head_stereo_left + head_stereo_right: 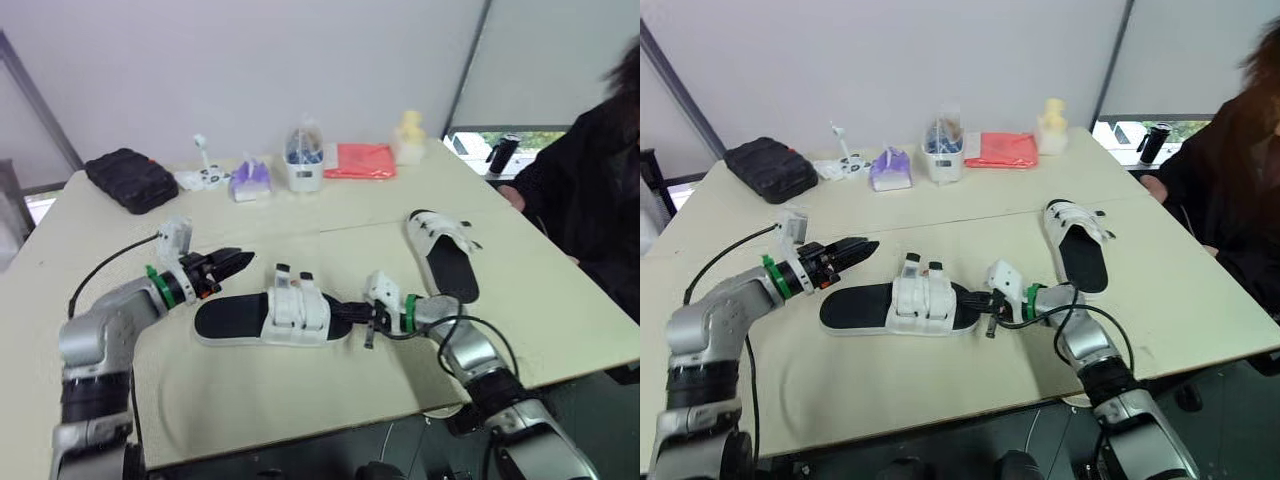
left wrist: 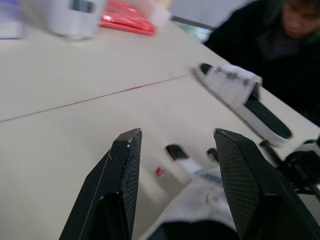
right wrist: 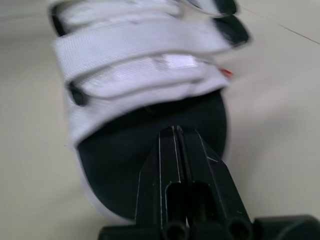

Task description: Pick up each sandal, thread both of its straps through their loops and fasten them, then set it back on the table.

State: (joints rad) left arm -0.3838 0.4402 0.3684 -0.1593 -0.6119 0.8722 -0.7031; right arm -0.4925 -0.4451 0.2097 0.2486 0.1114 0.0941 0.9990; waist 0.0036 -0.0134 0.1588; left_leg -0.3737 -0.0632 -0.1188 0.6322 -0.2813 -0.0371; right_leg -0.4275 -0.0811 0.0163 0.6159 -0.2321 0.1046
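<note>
Left pincer [image 1: 240, 260] is partly open, holding nothing, near one end of the closer sandal [image 1: 270, 320], which lies flat on the table [image 1: 300, 400]. Right pincer [image 3: 175, 131] is closed tight with nothing between its fingers, its tip at the sandal's other end. 2 straps [image 3: 145, 45] cross the sandal. Risk, as judged: the closed tip nudges the sole, and the sandal slides out of the left pincer's reach.
</note>
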